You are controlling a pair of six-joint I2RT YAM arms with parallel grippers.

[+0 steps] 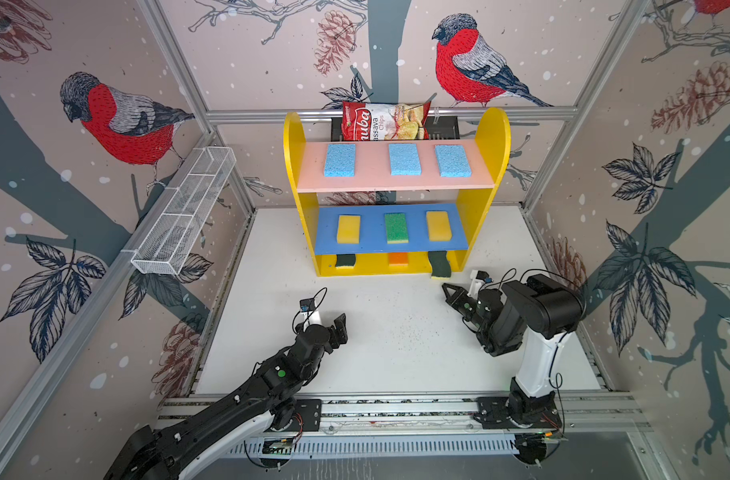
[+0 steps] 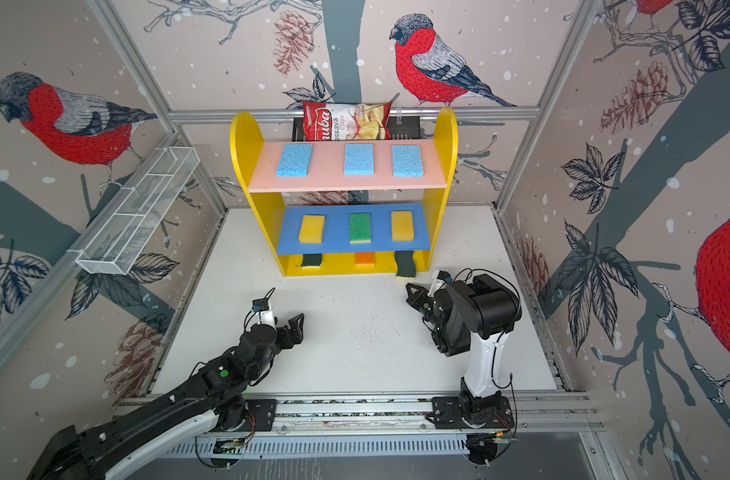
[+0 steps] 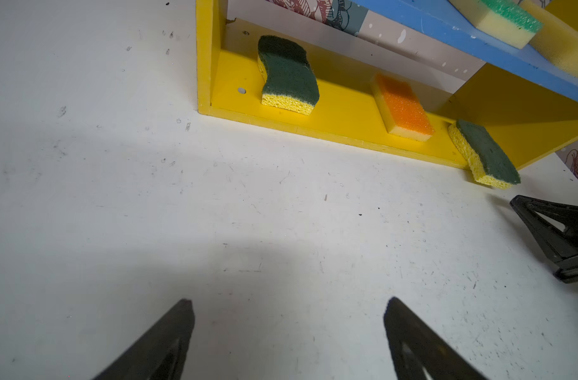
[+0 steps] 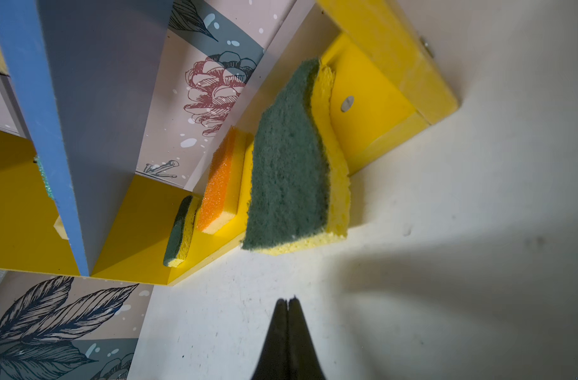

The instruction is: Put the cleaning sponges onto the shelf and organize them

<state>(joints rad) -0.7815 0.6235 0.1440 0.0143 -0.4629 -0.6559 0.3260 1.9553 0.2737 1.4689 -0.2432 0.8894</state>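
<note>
The wavy sponge (image 4: 289, 171) overhangs the front edge of the shelf (image 3: 203, 65) base. The right gripper (image 4: 288, 300), closed and empty, sits just in front of it. The left gripper (image 3: 288, 304) gapes empty above the table (image 3: 116, 197). Light and squashy, the sponge likely suits a push on its end or a pinch across its waist.

- Three light blue sponges (image 1: 339, 160) (image 1: 404, 159) (image 1: 452, 161)
- Two yellow sponges (image 1: 348, 229) (image 1: 438, 226)
- One green-topped sponge (image 1: 395, 228)
- One orange-topped sponge (image 1: 398, 258)
- Two wavy dark-green sponges (image 1: 345, 260) (image 1: 440, 264)
- One shelf (image 1: 491, 137)
- One chips bag (image 1: 376, 122)
- One wire basket (image 1: 184, 216)

Red printed chips bag (image 1: 384, 121) sitting against black slotted rack (image 1: 444, 128) at far centre; long white wire mesh basket (image 1: 184, 216) hanging along left wall frame.
</note>
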